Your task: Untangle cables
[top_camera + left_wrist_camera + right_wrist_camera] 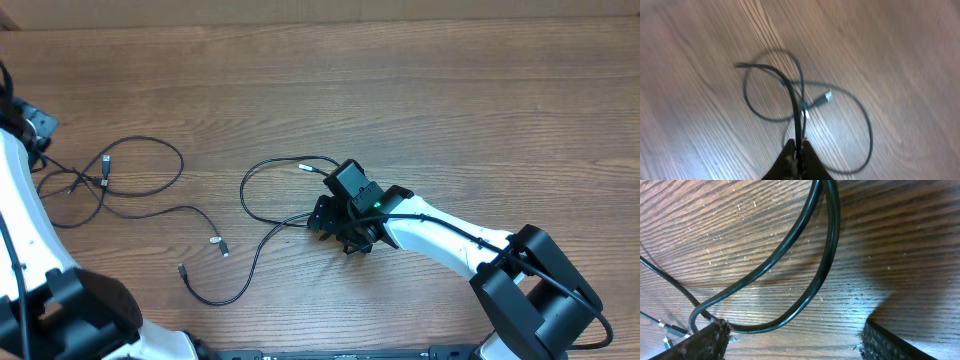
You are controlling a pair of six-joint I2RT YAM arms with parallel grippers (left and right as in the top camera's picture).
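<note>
Partway: one cable (pixel 243 190) lies apart, one tangle (pixel 104 181) to go.
We see the left gripper (pixel 797 148) pinching a tangle strand, far left; the right gripper (pixel 795 327), spread, straddles the lone cable's loop at centre.

Left gripper (pixel 797 146) lifted, jaws pinched on a cable (pixel 796 112). Right gripper (pixel 792 337) down low, jaws wide apart, arm reaching toward centre.
</note>
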